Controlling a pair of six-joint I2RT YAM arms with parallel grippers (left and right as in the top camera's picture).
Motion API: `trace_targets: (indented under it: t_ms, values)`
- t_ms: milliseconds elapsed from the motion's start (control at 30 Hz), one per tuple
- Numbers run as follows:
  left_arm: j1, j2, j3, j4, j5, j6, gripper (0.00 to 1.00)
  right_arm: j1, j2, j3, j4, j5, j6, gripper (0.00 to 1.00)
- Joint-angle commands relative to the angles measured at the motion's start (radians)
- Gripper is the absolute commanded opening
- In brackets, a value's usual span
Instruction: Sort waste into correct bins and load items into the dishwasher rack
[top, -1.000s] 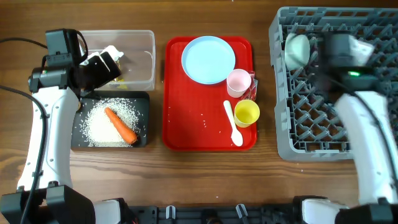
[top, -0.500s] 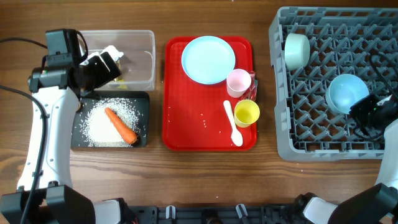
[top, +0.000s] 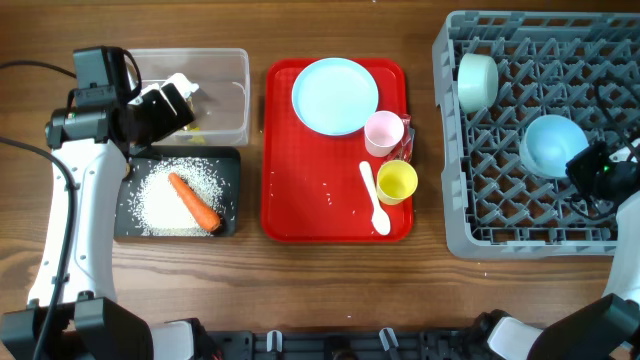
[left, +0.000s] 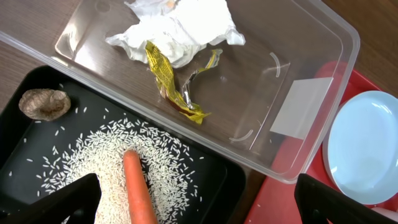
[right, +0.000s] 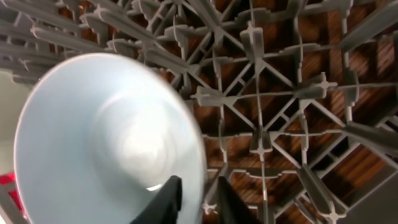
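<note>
My right gripper is shut on the rim of a pale blue bowl, one finger inside and one outside, over the right side of the grey dishwasher rack. A second bowl lies in the rack's far left corner. My left gripper hangs open above the near edge of the clear tub, beside the carrot and rice in the black tray. A brown lump is in that tray too. The clear tub holds the tissue and a yellow wrapper.
The red tray in the middle carries the blue plate, pink cup, yellow cup and white spoon. The left arm stands along the table's left side.
The right arm moved a little down and toward the near edge of the rack, and its gripper closed on the bowl's rim. The bowl shifted slightly left. The left arm stayed still.
</note>
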Motion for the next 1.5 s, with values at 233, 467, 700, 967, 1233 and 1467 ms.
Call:
trace_targets:
  t_ms: [233,467,700,967,1233,1467]
  values:
    - [0.002,0.002,-0.005,0.003,0.005,-0.006,1.00,0.002,-0.039,0.026,0.027,0.005,-0.010,0.04]
    - [0.002,0.002,-0.005,0.002,0.005,-0.006,1.00,0.236,-0.174,0.236,-0.144,0.566,-0.042,0.04]
    - [0.002,0.002,-0.005,0.002,0.005,-0.006,1.00,0.476,0.034,0.314,0.331,1.059,-0.537,0.04]
    - [0.002,0.002,-0.005,0.002,0.005,-0.006,1.00,0.479,0.407,0.314,0.943,1.019,-1.192,0.04]
    - [0.002,0.002,-0.005,0.003,0.005,-0.006,1.00,0.484,0.549,0.314,0.979,0.774,-1.189,0.04]
    - [0.002,0.002,-0.005,0.003,0.005,-0.006,1.00,0.489,0.616,0.314,1.214,0.913,-1.182,0.04]
